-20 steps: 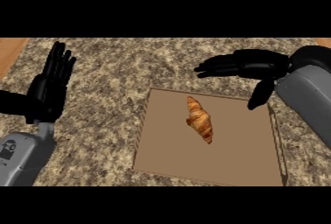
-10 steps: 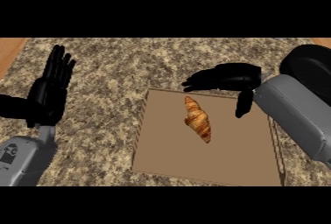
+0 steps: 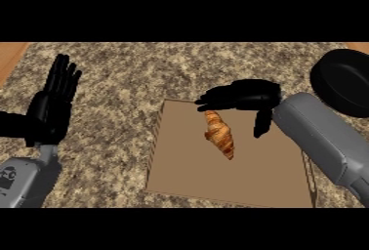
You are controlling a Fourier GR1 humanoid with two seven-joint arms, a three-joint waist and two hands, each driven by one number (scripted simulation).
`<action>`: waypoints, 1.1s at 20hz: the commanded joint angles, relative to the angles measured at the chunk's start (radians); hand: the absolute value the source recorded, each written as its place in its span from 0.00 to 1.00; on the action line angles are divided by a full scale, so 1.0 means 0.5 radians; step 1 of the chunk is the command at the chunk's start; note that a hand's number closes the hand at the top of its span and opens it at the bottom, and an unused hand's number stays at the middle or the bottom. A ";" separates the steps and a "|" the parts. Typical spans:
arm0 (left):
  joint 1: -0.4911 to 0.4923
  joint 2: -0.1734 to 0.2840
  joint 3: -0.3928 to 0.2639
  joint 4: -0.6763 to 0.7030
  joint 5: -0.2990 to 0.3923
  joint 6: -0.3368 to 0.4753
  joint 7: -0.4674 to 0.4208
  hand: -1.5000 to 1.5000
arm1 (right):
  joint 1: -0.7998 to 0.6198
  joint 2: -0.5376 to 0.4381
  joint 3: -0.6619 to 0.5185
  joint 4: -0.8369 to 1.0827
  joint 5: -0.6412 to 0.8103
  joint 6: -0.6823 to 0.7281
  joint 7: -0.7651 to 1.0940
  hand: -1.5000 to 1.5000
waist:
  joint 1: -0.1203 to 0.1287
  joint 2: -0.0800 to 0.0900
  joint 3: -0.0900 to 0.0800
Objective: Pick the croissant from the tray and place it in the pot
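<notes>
Right hand (image 3: 241, 95) has moved in over the tray's (image 3: 267, 176) far edge, fingers relaxed, not yet gripping, above the croissant (image 3: 219, 134) lying mid-tray. Pot (image 3: 346, 80) at surface's right edge. Left hand (image 3: 51, 105) rests open, left. Grasp looks imminent.

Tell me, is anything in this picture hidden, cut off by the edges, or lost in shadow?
Head view: the right hand covers the croissant's top end; the pot is cut off at the right edge, its black inside showing no detail; the tray lies evenly lit, no glare; the left hand's thumb is cut off at the left edge.
</notes>
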 commanded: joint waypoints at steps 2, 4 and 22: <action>0.018 -0.095 0.008 0.065 -0.080 -0.019 -0.069 0.50 | 0.164 0.099 -0.001 -0.056 0.176 -0.050 0.067 0.00 | -0.015 -0.001 0.000; -0.040 -0.084 0.020 0.120 -0.112 -0.074 -0.039 0.50 | 0.087 0.095 -0.073 0.092 0.241 -0.044 -0.038 0.00 | -0.005 0.004 0.000; -0.039 -0.194 0.153 0.034 -0.205 -0.120 0.052 0.50 | 0.204 0.512 -0.116 0.320 0.634 -0.209 -0.200 1.00 | -0.010 0.005 0.000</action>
